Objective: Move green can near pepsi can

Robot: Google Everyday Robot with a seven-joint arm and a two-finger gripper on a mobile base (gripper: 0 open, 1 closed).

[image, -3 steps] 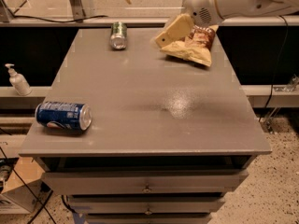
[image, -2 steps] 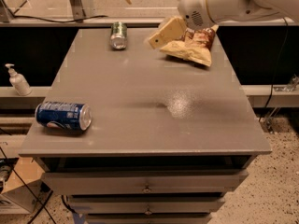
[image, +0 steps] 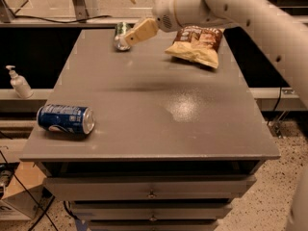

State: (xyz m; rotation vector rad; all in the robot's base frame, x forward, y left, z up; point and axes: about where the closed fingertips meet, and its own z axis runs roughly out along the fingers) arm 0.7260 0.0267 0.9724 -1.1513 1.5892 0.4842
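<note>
While the white arm [image: 240,11] comes in from the upper right and slants down-left across the far side of the grey table [image: 159,105], its rounded wrist sits above the back edge and the tan gripper [image: 129,39] points down-left at the green can [image: 119,34]. The tip overlaps the can's right side from our view; whether it's touching we can't tell, and whether the gripper is open or closed we can't tell either, since we see it as one tan wedge. Green can lies on its side at the far edge, left of centre, one silver end twd the front. Pepsi can [image: 65,119] lies on its side near the front-left corner, silver top facing right, close to both the left and front edges, well apart from the green can. A brown and yellow chip bag [image: 197,44] lies at the far right, just beside the wrist and below the forearm. Btwn the two cans we see bare table top running along the left half; centre and right-front are bare too, w/ a glare patch near the middle. Left of the table, on a lower ledge, stands a pump bottle [image: 19,83]. Under the front edge are drawers [image: 151,189] w/ small knobs.
</note>
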